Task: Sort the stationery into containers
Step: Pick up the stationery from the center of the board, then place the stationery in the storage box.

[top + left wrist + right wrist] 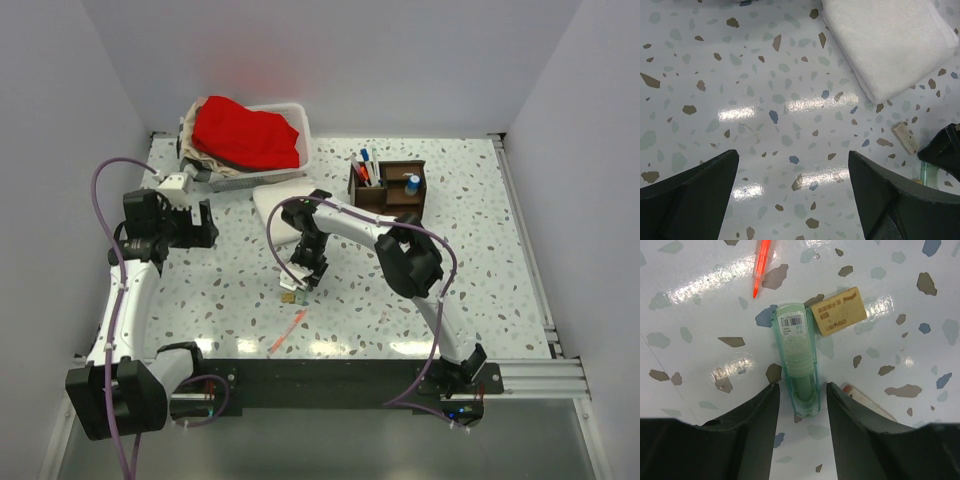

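Right fingers (pixel 760 410): spread, low over the counter (pixel 700 340), one on each side of the near end of a green tube (pixel 799 355). I see a sliver of counter on either side of it, so nothing is pinched.
Green tube: lying flat, its long axis in line with the fingers' reach. The barcode end points away from me.
Eraser (pixel 839 311): a beige block flat on the counter, tilted, just to the right of the tube's far end. I cannot tell whether they touch.
Pen (pixel 761 265): orange-red, past the tube and apart from it, with its tip angled back toward the fingers.
Left fingers (pixel 715 175): spread wide and holding nothing, with only counter between them. They sit well to the left of the right arm.
White cloth (pixel 890 45): folded, beyond the left fingers and to their right.
Counter: glossy white, flecked with brown, blue and grey-green, with streaks of lamp glare.
Organizer (pixel 390 185): dark wood, at the back right of the counter. Several pens stand in its left compartment and a small blue bottle (pixel 412 184) in its right one.
Basket (pixel 300 120): white, at the back left, holding a red cloth (pixel 245 135).
Room: plain pale walls (pixel 400 60) close in the back and both sides.
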Available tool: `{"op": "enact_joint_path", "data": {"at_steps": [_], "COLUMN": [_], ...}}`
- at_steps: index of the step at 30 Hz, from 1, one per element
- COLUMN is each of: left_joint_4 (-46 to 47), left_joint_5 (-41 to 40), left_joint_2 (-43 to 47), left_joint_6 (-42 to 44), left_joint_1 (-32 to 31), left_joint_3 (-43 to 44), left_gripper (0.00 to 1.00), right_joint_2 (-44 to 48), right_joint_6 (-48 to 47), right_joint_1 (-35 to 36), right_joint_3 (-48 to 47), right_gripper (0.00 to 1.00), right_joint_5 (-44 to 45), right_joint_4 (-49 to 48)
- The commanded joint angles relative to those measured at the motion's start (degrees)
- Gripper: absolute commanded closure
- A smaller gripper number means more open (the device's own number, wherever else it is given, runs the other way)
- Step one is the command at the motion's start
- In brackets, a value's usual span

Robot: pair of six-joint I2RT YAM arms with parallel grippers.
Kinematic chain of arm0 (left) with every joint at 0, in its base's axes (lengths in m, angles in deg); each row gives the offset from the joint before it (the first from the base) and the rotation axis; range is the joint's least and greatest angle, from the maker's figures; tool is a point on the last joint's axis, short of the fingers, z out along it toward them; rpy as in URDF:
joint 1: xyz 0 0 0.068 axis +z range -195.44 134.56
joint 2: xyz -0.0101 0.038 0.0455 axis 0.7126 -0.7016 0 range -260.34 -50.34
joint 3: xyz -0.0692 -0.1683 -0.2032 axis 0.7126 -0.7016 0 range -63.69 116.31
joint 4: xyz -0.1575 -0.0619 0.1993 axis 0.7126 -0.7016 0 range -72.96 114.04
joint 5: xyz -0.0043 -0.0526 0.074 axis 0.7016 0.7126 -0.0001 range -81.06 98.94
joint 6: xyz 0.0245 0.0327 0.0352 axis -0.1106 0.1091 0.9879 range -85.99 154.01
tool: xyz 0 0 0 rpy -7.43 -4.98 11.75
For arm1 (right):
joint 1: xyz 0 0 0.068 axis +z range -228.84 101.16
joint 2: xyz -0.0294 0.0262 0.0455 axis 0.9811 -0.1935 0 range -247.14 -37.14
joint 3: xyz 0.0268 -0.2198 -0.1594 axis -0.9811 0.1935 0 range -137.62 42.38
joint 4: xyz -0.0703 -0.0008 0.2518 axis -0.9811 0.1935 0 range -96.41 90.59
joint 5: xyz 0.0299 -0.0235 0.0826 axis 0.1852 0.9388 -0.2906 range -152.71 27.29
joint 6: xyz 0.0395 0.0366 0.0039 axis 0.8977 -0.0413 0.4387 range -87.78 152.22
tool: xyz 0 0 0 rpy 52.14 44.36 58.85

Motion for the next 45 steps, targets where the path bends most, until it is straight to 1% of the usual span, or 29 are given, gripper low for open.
{"op": "enact_joint_path", "data": {"at_steps": [1,4,5,13,15,17,18,19,20,21,22,23,24,25,26,27,29,30,32,33,34,35,36,38,39,40,41,44,45], "left_joint_4": [2.41,2.76,2.76,3.46,3.64,3.73,3.73,3.73,3.55,3.55,3.64,3.9,4.16,4.51,5.39,5.83,7.15,7.59,9.08,9.52,10.14,11.1,11.54,13.03,13.39,13.83,14.18,14.62,14.54], "left_joint_5": [1.36,1.71,1.8,2.5,2.76,2.85,3.11,3.2,3.2,3.64,3.73,3.9,4.43,4.52,4.87,5.57,6.28,7.24,8.21,8.74,9.18,9.53,10.14,10.76,11.02,11.29,11.46,11.64,11.73], "left_joint_2": [-0.09,-0.26,-0.26,-0.97,-1.32,-1.41,-1.58,-1.67,-1.76,-1.85,-1.93,-2.11,-2.46,-2.72,-2.99,-3.95,-5.27,-6.67,-8.25,-9.74,-10.54,-11.24,-12.64,-14.4,-14.94,-15.38,-16.34,-18.27,-18.72], "left_joint_6": [-1.01,-1.01,-2.58,-2.86,-2.86,-2.95,-2.95,-2.95,-2.95,-2.86,-2.77,-2.68,-2.6,-2.6,-2.68,-2.77,-3.12,-3.38,-4.0,-4.35,-5.05,-5.4,-5.67,-6.64,-6.99,-7.43,-7.6,-8.04,-8.05], "left_joint_1": [0.87,0.96,1.05,1.22,1.31,1.22,1.31,1.22,1.31,1.31,1.22,1.31,1.22,1.22,1.31,1.31,1.22,1.22,1.22,1.22,1.22,1.22,1.22,1.05,1.14,1.14,1.05,0.79,0.61], "left_joint_3": [0.56,0.29,0.29,0.64,0.73,0.82,0.99,1.17,1.43,1.7,1.87,2.05,2.05,2.14,2.22,2.49,3.01,3.89,4.86,5.73,6.26,6.79,7.75,8.37,9.07,9.43,10.13,12.06,12.68], "left_gripper": [0.04,0.04,0.04,0.04,0.04,0.04,0.04,0.04,0.04,0.04,0.04,0.04,0.04,0.04,0.04,0.04,0.04,0.04,0.04,0.04,0.04,0.05,0.05,0.05,0.05,0.05,0.05,0.05,0.05], "right_joint_2": [-1.18,-1.44,-1.53,-2.84,-2.93,-3.28,-3.29,-3.37,-2.85,-2.5,-1.8,-0.92,2.05,3.9,5.84,10.55,14.53,16.12,19.91,20.87,22.45,23.08,23.86,26.23,27.29,28.61,32.19,37.39,38.63], "right_joint_6": [-3.71,-3.36,-3.18,-0.2,0.77,2.17,5.23,7.43,10.41,17.93,20.96,23.77,29.54,32.21,34.41,40.18,47.49,54.84,61.74,65.16,71.46,74.66,81.39,87.93,93.1,94.71,95.34,97.71,100.07], "right_joint_1": [-0.02,-0.02,-0.02,-0.29,-0.29,-0.29,-0.29,-0.37,-0.55,-1.16,-1.69,-2.13,-3.09,-3.45,-3.62,-4.06,-4.33,-4.76,-5.64,-7.04,-8.01,-8.98,-11.25,-14.94,-15.83,-16.19,-16.28,-16.46,-16.63], "right_joint_3": [-2.02,-2.19,-2.37,-2.63,-2.55,-2.54,-2.81,-3.07,-3.68,-3.69,-3.69,-2.21,-0.54,1.56,6.81,9.47,15.52,16.86,19.33,19.95,20.48,21.79,22.58,25.82,27.24,28.99,32.49,36.65,37.35], "right_gripper": [0.55,0.57,0.59,0.68,0.73,0.85,0.95,1.0,1.0,1.0,1.0,1.0,1.0,1.0,1.0,1.0,1.0,1.0,1.0,1.0,1.0,1.0,1.0,1.0,1.0,1.0,1.0,1.0,1.0], "right_joint_5": [0.75,1.27,1.28,4.52,5.32,6.02,6.89,7.25,7.25,6.73,6.2,5.68,5.32,5.06,5.05,5.4,7.24,7.77,7.7,7.43,6.73,5.68,5.15,4.27,4.61,5.66,8.72,13.83,17.41], "right_joint_4": [0.64,0.64,0.64,-0.5,-0.85,-1.29,-1.56,-1.73,-2.87,-3.66,-3.93,-4.11,-4.98,-6.12,-8.39,-10.07,-14.63,-15.61,-17.28,-17.81,-18.17,-19.65,-20.71,-24.12,-25.54,-26.95,-29.13,-29.95,-29.95]}}
